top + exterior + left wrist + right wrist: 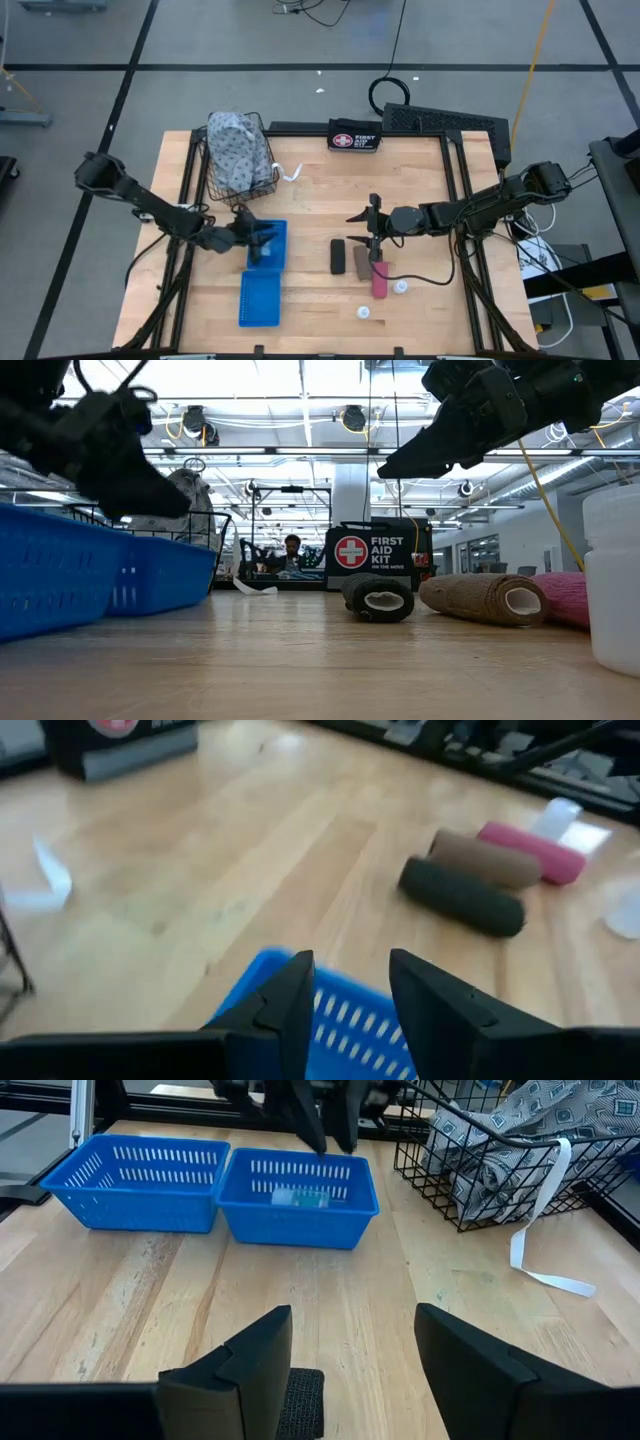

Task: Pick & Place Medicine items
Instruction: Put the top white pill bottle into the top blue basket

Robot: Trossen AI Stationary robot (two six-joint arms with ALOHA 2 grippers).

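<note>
My left gripper [262, 238] hangs open over the farther blue basket [270, 250], nothing between its fingers [290, 1000]. A small pale item [300, 1197] lies in that basket. My right gripper [372, 228] stands open above the black roll [339, 256], well clear of it in the low view. The black roll lies on its side on the table. Beside it lie the brown roll [360, 262] and the pink tube [380, 280]. Two white bottles [401, 287] [363, 312] stand on the table near the front edge.
A second blue basket [258, 298] sits nearer the front edge. A wire basket [240, 160] holding patterned cloth stands at the far left, and the first-aid pouch [355, 137] at the far edge. A white strip [291, 174] lies by the wire basket.
</note>
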